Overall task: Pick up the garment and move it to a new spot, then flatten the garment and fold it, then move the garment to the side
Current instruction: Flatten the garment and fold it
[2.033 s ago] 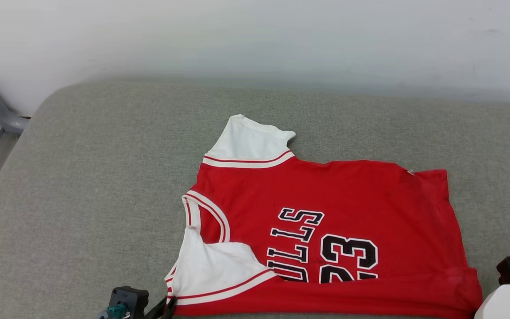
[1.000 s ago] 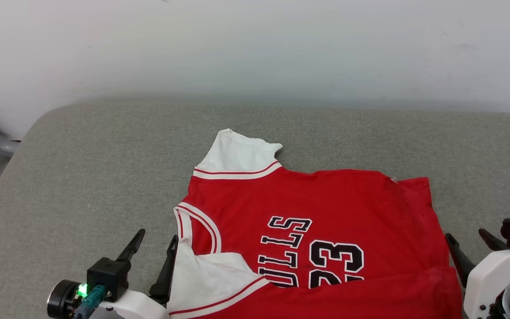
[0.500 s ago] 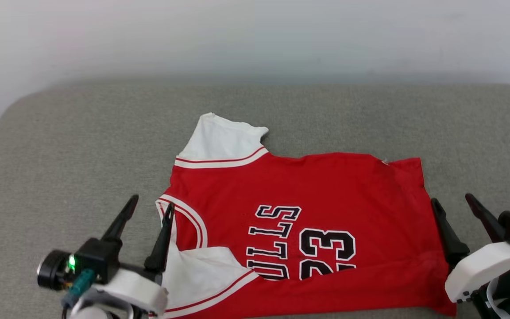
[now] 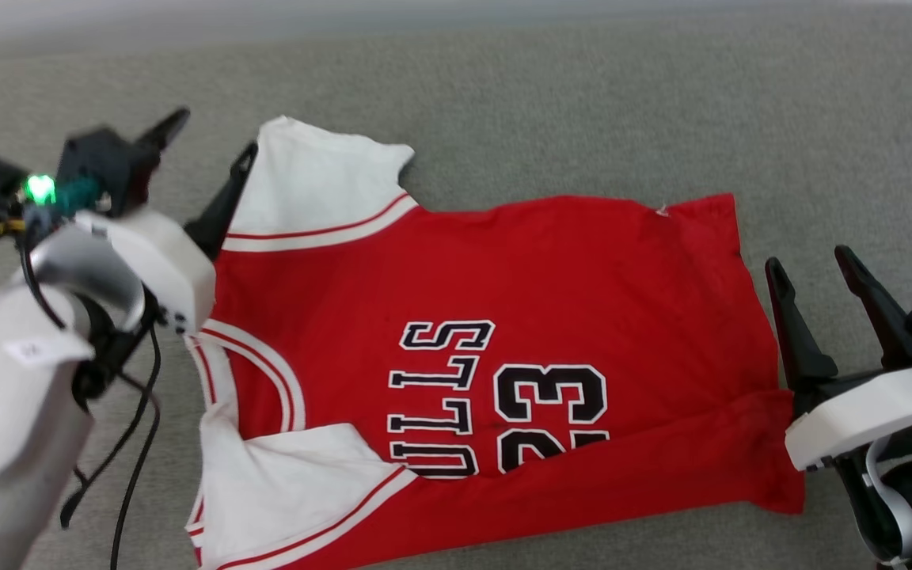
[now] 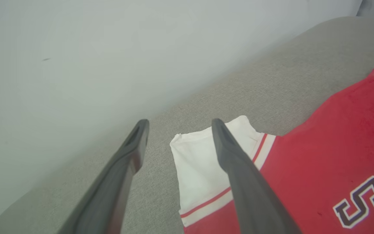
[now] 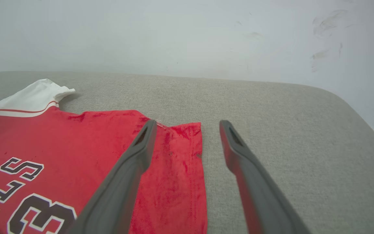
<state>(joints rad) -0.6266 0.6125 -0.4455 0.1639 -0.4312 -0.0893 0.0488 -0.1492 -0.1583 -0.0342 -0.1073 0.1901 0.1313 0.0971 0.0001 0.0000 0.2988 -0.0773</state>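
there is one shirt (image 4: 503,317), and it lies flat in the middle of a soft grey surface (image 4: 583,95). it is red with two white sleeves, one black word and one black number. there are two grippers, and each has two dark fingers.

the shirt lies sideways. its long way runs from left to right. the neck hole (image 4: 254,396) and both sleeves are at the left end, and the bottom hem is at the right end. the near long edge is folded up over the lower part of the word and the number.

the left gripper (image 4: 214,133) is up by the far sleeve (image 4: 313,178). its fingers are spread wide with nothing between them, and one finger sits right at the sleeve's edge. the right gripper (image 4: 808,261) is just beside the hem, fingers wide too, holding nothing.

from the head you see most of the shirt and both grippers. from the left wrist you see the left gripper (image 5: 180,122), the far sleeve (image 5: 200,162), one letter, and a pale wall (image 5: 76,48) behind. from the right wrist you see the right gripper (image 6: 188,123) over the far hem corner (image 6: 187,133), grey smudges on the wall (image 6: 326,22), and the surface's round corner (image 6: 346,104).
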